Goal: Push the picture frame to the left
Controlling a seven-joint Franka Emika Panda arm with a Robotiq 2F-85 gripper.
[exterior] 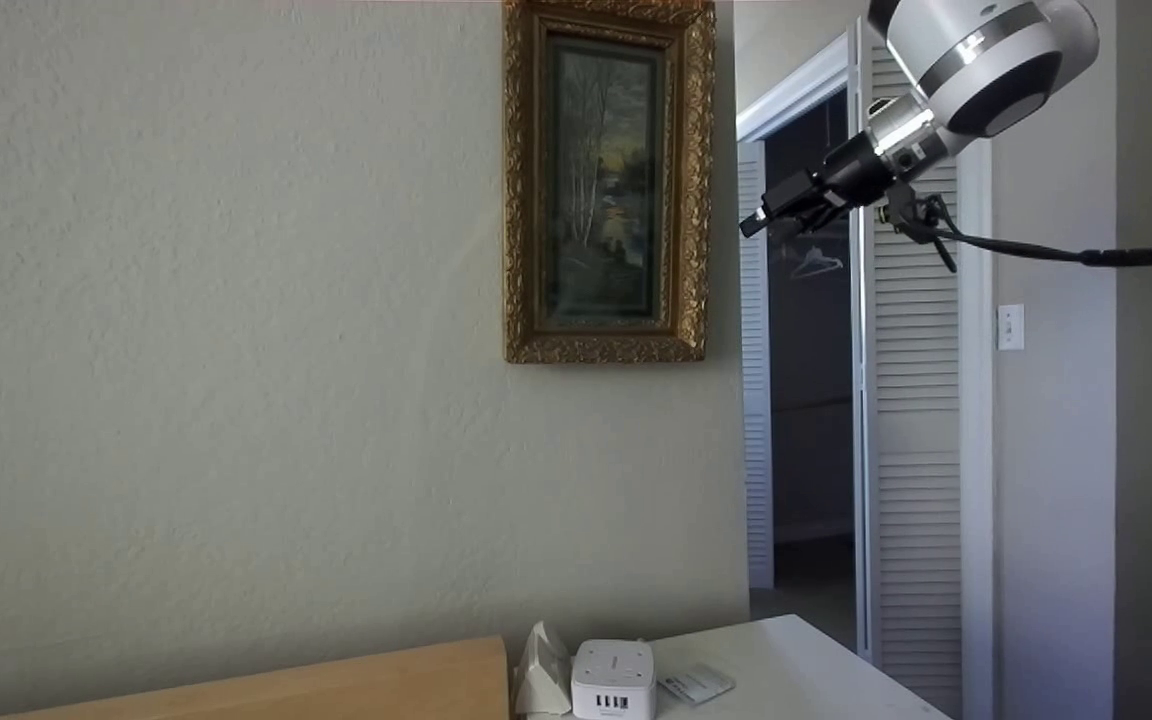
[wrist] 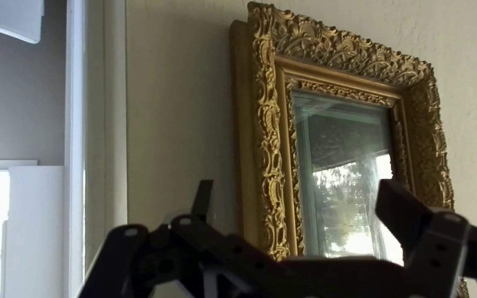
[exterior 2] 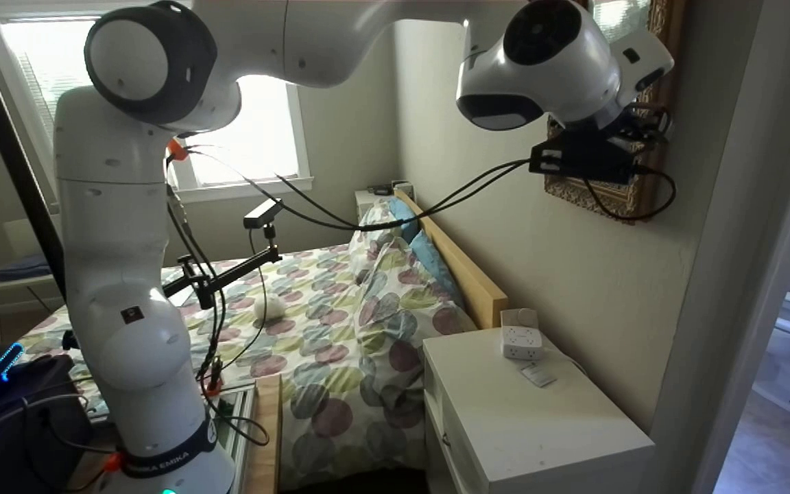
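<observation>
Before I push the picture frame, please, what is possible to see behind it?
Pale wall shows beside and below the picture frame. The part directly behind it is covered, so I cannot tell what holds it up.

Picture frame (exterior: pixel 526 185): carved gold, hanging upright on wall (exterior: pixel 236 300)

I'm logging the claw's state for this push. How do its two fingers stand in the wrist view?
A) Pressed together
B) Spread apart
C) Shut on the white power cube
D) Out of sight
B: the wrist view shows the claw with its two fingers well apart and part of the picture frame visible through the gap.
</observation>
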